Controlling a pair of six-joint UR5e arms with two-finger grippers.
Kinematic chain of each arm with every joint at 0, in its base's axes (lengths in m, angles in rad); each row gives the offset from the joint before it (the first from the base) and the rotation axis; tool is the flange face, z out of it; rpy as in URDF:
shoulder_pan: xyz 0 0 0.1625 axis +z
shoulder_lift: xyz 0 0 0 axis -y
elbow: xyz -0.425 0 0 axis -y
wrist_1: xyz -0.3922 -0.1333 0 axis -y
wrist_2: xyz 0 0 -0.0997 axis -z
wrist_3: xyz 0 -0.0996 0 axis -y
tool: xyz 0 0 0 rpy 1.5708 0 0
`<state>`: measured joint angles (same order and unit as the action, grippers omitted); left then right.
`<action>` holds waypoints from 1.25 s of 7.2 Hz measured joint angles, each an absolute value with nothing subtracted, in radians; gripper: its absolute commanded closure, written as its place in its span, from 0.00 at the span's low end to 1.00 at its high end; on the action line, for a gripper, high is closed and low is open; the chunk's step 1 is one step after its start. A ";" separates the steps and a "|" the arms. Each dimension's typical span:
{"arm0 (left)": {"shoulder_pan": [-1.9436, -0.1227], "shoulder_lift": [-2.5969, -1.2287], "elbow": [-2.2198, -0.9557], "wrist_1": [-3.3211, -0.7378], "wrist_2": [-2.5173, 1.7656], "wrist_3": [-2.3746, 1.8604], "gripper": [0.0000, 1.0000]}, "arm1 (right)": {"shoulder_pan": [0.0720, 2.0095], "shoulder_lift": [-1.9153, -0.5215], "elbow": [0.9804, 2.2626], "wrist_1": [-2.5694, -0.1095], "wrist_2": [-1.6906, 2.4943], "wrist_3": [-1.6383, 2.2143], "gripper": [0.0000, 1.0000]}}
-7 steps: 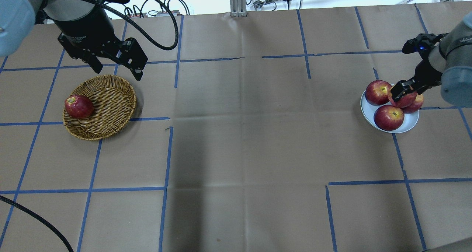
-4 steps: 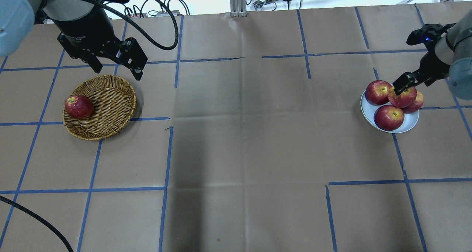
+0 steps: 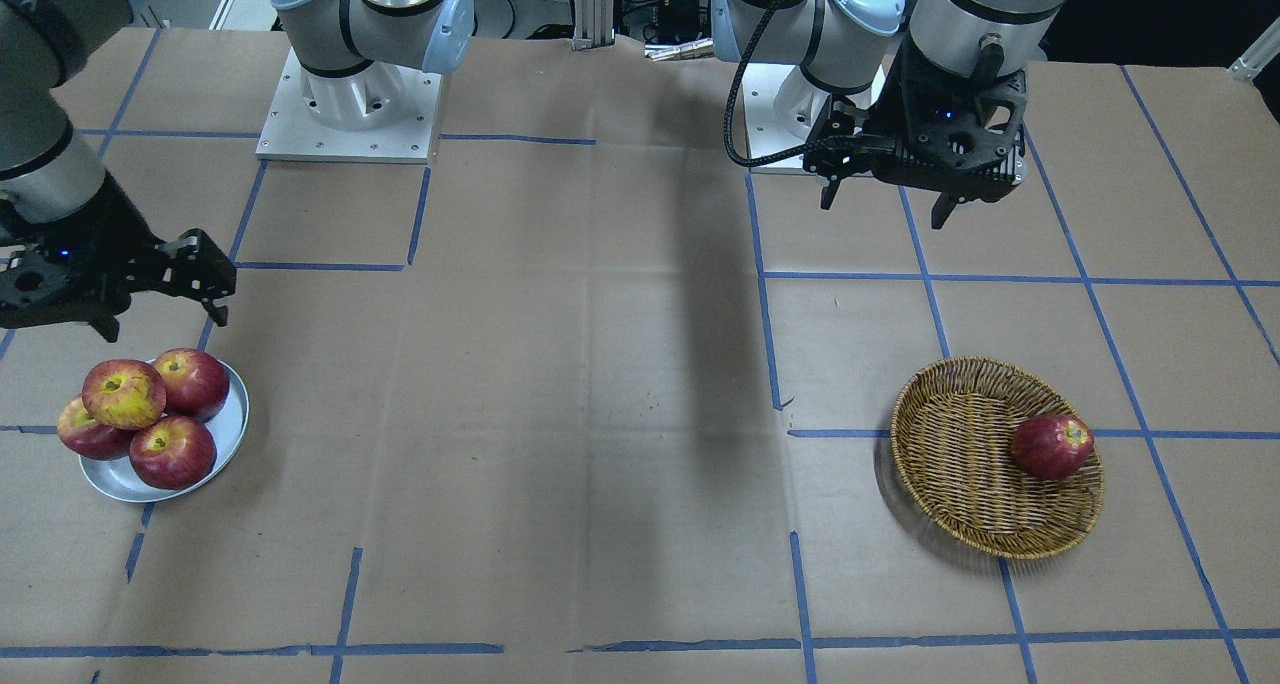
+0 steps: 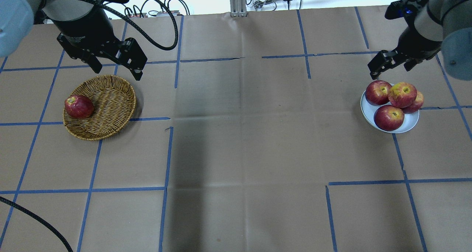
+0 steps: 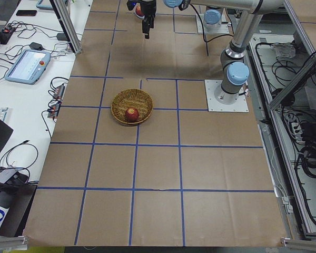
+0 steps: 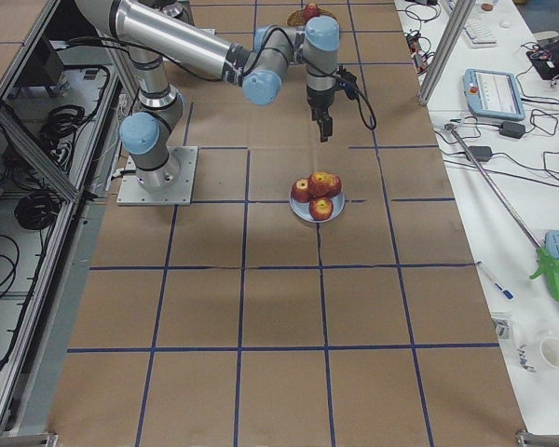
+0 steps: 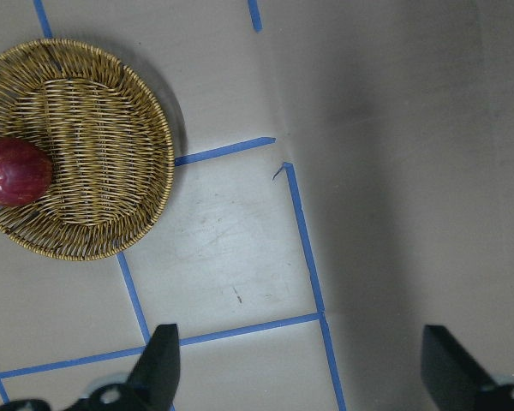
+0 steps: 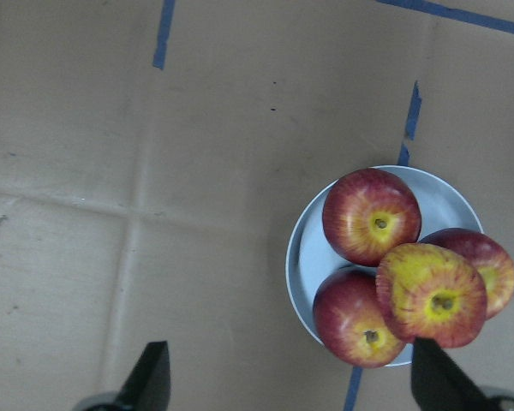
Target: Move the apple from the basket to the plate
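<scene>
The yellow-streaked apple (image 4: 402,94) lies on top of three redder apples on the white plate (image 4: 410,123) at the table's right. It also shows in the front view (image 3: 124,393) and the right wrist view (image 8: 431,294). My right gripper (image 4: 391,69) is open and empty, above and just beside the plate (image 3: 228,434). The wicker basket (image 4: 110,104) sits at the left. My left gripper (image 4: 118,72) is open and empty, raised beside the basket. The basket also shows in the left wrist view (image 7: 94,137).
A dark red apple (image 4: 78,106) lies in the basket against its left rim. Three redder apples (image 4: 389,117) fill the plate under the yellow one. Blue tape lines cross the brown paper table. The arm bases (image 3: 345,104) stand at the robot's edge.
My right gripper has let go of the yellow-streaked apple, left it on top of the pile, and moved up and away. The left arm has not moved.
</scene>
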<state>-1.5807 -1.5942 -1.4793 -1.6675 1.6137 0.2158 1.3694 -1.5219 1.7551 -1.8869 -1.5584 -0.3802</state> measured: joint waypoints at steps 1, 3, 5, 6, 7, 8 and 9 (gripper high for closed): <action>-1.580 -1.594 -1.479 -1.667 1.614 0.216 0.01 | 1.449 -1.539 1.749 -1.848 -1.559 -0.262 0.00; -1.580 -1.594 -1.479 -1.667 1.614 0.216 0.01 | 1.548 -1.579 1.737 -1.763 -1.553 -0.131 0.00; -1.580 -1.595 -1.479 -1.667 1.614 0.216 0.01 | 1.570 -1.600 1.709 -1.701 -1.554 -0.096 0.00; -1.580 -1.595 -1.479 -1.667 1.614 0.216 0.01 | 1.570 -1.603 1.699 -1.685 -1.558 -0.092 0.00; -1.580 -1.595 -1.479 -1.667 1.614 0.216 0.01 | 1.570 -1.607 1.694 -1.676 -1.560 -0.090 0.00; -1.580 -1.595 -1.479 -1.667 1.614 0.216 0.01 | 1.570 -1.608 1.692 -1.672 -1.561 -0.089 0.00; -1.580 -1.595 -1.479 -1.667 1.614 0.216 0.01 | 1.571 -1.608 1.690 -1.667 -1.561 -0.089 0.00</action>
